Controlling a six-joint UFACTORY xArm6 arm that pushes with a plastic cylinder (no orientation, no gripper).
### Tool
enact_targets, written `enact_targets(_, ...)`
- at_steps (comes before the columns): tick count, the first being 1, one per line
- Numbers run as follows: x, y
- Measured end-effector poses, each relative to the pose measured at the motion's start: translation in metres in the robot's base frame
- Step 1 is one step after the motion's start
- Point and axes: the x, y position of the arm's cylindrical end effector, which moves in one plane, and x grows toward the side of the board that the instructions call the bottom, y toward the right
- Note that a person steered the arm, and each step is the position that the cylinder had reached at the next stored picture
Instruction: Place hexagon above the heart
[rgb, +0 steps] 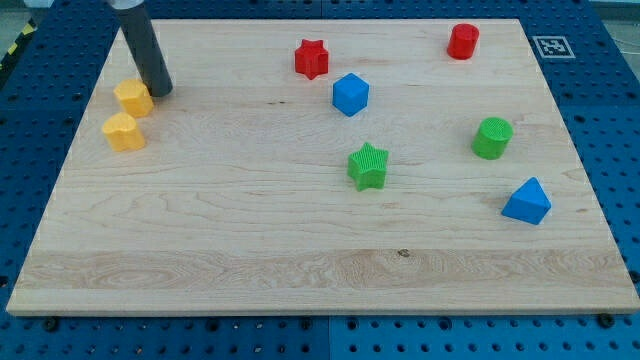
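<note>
While my tip (161, 92) touches yellow hexagon (133, 98) | above yellow heart (124, 132) | no hand.

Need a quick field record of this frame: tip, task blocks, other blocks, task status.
tip: my tip at the view's upper left, right beside the yellow hexagon
heart: yellow heart just below the hexagon
others: red star, blue cube, red cylinder, green cylinder, green star, blue prism
status: hexagon already sits above the heart
</note>
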Motion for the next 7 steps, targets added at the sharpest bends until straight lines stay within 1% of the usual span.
enact_targets(1,-0.004,0.000)
enact_targets(2,-0.024,-0.015)
enact_targets(4,-0.007,-0.019)
enact_targets(7,0.001,-0.018)
